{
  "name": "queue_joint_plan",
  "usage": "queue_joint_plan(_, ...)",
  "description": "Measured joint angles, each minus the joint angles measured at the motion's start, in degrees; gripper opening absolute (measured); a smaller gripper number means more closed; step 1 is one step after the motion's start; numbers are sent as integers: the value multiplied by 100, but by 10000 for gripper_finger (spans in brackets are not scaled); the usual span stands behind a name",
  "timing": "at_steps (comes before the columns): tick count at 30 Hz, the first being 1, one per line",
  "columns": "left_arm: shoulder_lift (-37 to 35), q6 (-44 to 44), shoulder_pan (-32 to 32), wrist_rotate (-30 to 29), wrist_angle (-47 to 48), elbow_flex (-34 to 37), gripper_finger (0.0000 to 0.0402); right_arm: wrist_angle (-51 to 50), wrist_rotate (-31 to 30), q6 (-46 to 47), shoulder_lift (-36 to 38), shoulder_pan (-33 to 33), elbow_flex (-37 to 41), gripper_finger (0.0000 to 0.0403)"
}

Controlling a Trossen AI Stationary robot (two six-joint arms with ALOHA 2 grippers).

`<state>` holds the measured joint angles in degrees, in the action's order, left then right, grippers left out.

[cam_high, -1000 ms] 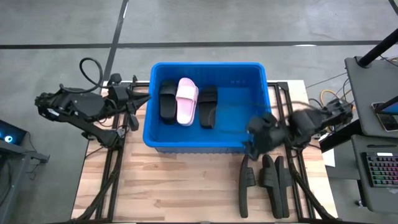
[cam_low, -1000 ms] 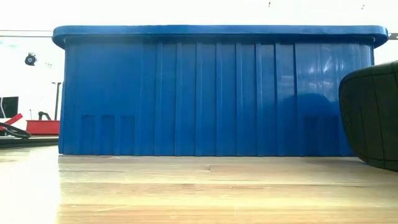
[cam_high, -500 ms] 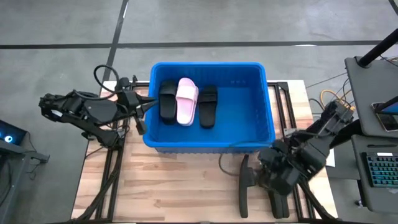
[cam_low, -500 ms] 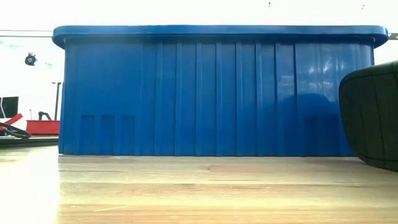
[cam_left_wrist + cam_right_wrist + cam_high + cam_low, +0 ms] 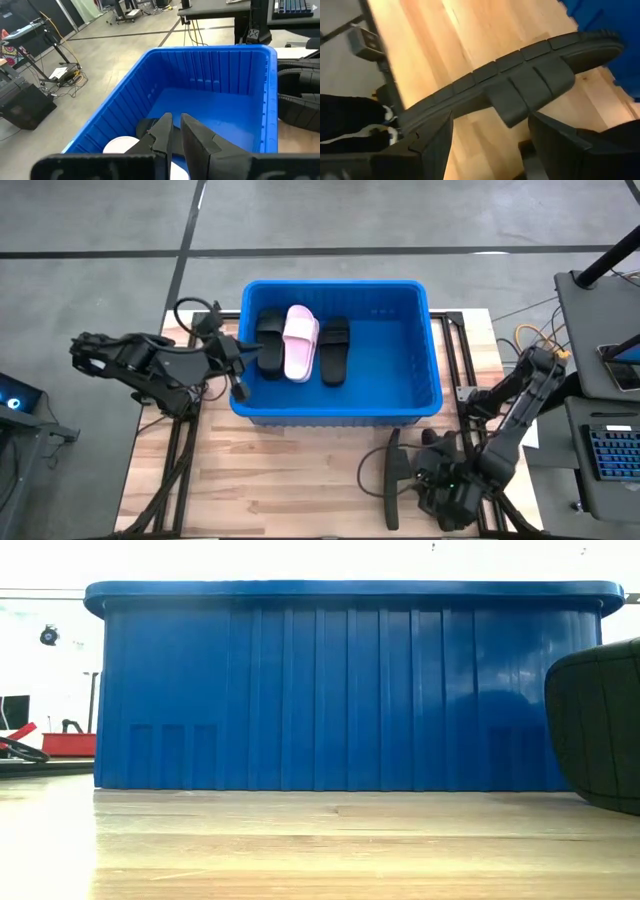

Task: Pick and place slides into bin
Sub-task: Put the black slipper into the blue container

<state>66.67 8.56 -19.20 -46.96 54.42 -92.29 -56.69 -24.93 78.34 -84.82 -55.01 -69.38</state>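
Observation:
The blue bin stands at the table's far middle. Two black slides and a pale pink slide lie side by side on its floor at the left. More black slides lie on the table's near right; one stands on its long edge. My right gripper is open and low over these slides, its fingers apart just short of the one on edge. My left gripper is shut and empty at the bin's left wall.
The bin's near wall fills the low view, with one black slide at its right. Bare wood lies in front of the bin to the near left. Metal frame rails run along both table sides.
My right gripper has gone from the bin's near right corner toward the table's near edge and down to the black slides there. My left gripper has moved right, up to the bin's left wall. The slides in the bin have stayed put.

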Motion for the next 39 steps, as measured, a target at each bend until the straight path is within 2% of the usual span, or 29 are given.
queue_joint_plan(7, 112, 2, -2, 0, 0, 2, 22, 0, -15, -623, -515, -1, 191, 235)
queue_joint_plan(20, 57, 2, -1, 0, -5, -35, 22, 0, 23, -667, -1249, -10, 296, 230)
queue_joint_plan(26, 59, 2, 0, 0, -13, -35, 22, 0, -234, -539, -1470, 67, 303, 220)
queue_joint_plan(30, 60, 2, 0, 0, -14, -35, 22, -8, -213, -562, -1474, 157, 309, 172)
queue_joint_plan(36, 60, 2, 0, 0, -34, -35, 22, -21, -217, -794, -1399, 155, 309, 40)
queue_joint_plan(39, 60, 0, 0, 0, -37, -35, 22, -28, -236, -895, -1323, 165, 309, 18)
